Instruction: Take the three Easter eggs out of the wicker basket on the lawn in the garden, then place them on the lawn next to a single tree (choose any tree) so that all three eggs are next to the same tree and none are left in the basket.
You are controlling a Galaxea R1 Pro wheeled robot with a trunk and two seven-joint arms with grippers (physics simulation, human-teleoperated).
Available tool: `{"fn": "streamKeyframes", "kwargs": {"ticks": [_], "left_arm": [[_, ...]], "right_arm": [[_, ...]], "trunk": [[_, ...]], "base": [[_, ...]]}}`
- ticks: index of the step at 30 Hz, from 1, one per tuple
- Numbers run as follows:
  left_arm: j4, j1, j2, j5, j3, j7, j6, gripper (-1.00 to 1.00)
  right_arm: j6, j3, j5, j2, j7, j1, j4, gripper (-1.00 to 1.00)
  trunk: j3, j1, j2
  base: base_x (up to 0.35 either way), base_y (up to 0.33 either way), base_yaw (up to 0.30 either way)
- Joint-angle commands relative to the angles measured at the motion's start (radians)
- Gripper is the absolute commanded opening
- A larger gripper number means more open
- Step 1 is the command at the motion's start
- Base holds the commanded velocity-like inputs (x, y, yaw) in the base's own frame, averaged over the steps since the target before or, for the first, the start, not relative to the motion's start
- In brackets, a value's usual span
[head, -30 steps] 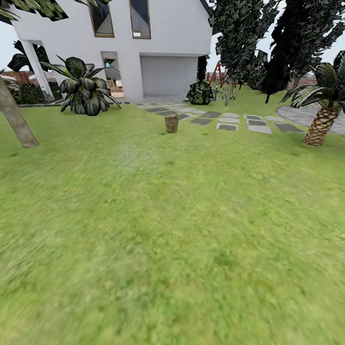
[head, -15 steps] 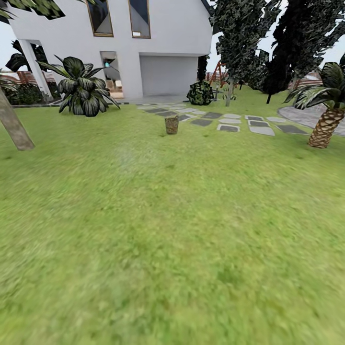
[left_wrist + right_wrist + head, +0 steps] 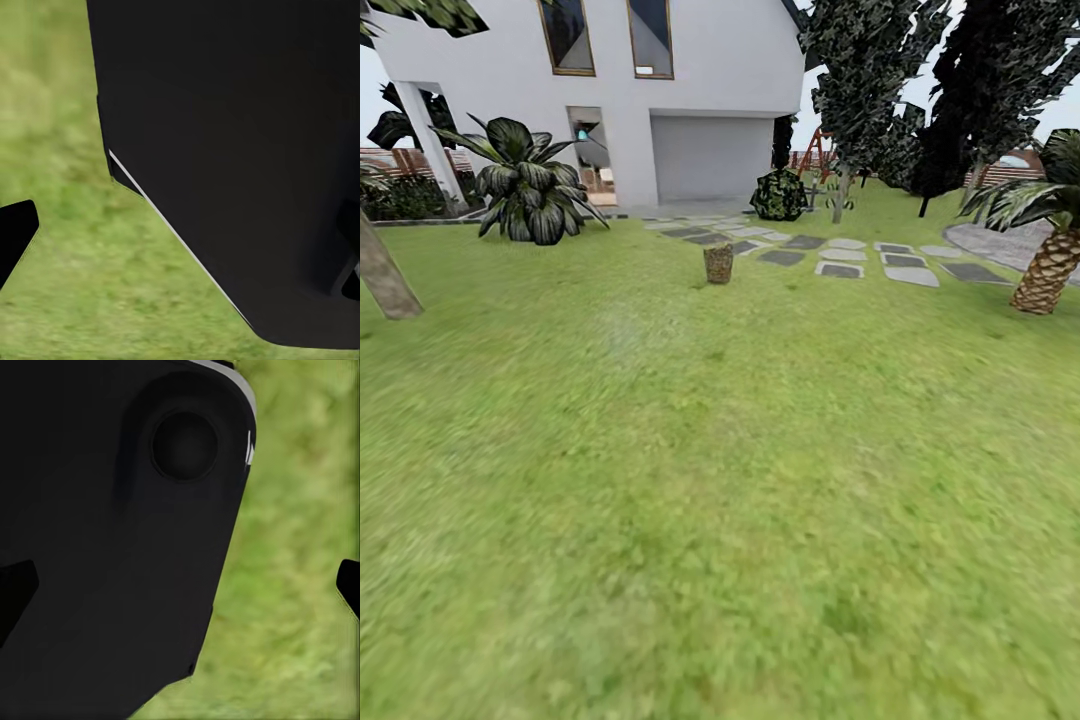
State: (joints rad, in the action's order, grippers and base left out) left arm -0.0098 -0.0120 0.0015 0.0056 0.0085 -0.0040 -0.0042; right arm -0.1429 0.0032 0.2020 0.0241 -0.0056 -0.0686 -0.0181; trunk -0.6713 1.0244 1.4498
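Note:
The wicker basket (image 3: 718,264) stands small and far off on the lawn (image 3: 720,480), just before the grey stepping stones. From this distance the Easter eggs cannot be made out inside it. A tree with a thick pale leaning trunk (image 3: 382,275) stands at the left edge of the head view. In the left wrist view the left gripper (image 3: 180,232) hangs over grass with one black fingertip (image 3: 15,236) at the picture's edge. The right gripper (image 3: 180,585) also hangs over grass, its fingertips (image 3: 349,583) far apart and nothing between them.
Grey stepping-stone slabs (image 3: 840,262) run behind the basket toward the white house (image 3: 690,90). A broad-leaved bush (image 3: 525,185) grows at the back left. A scaly palm (image 3: 1048,265) stands at the right. Dark thin-trunked trees (image 3: 850,90) rise behind. The robot's black body (image 3: 247,150) blocks much of both wrist views.
The whole head view has crept forward: the left trunk slid further left, the palm further right. The basket keeps its place on the grass. The wrist views have no earlier frames.

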Motion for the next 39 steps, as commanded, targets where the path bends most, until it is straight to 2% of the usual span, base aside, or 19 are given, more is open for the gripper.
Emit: {"fn": "streamKeyframes", "kwargs": {"ticks": [1, 11, 27, 39], "left_arm": [[-0.001, 0.0, 0.0, 0.001, 0.001, 0.0, -0.001, 1.0], [-0.001, 0.0, 0.0, 0.001, 0.001, 0.0, 0.0, 1.0], [-0.001, 0.0, 0.0, 0.001, 0.001, -0.001, -0.001, 1.0], [-0.001, 0.0, -0.002, 0.001, 0.001, 0.0, -0.001, 1.0]], "right_arm": [[-0.003, -0.001, 0.004, -0.001, -0.001, 0.0, 0.001, 1.0], [-0.003, -0.001, 0.005, -0.003, -0.001, 0.0, 0.001, 1.0], [-0.003, 0.003, 0.009, 0.003, -0.001, 0.0, 0.002, 1.0], [-0.004, 0.001, 0.008, -0.002, -0.001, 0.0, -0.003, 1.0]], "trunk": [[-0.001, 0.001, 0.0], [-0.001, 0.001, 0.0], [-0.001, 0.001, 0.0], [-0.001, 0.001, 0.0]], "base": [[0.34, 0.0, 0.0], [0.34, 0.0, 0.108], [0.34, 0.0, 0.005], [0.34, 0.0, 0.0]]}}
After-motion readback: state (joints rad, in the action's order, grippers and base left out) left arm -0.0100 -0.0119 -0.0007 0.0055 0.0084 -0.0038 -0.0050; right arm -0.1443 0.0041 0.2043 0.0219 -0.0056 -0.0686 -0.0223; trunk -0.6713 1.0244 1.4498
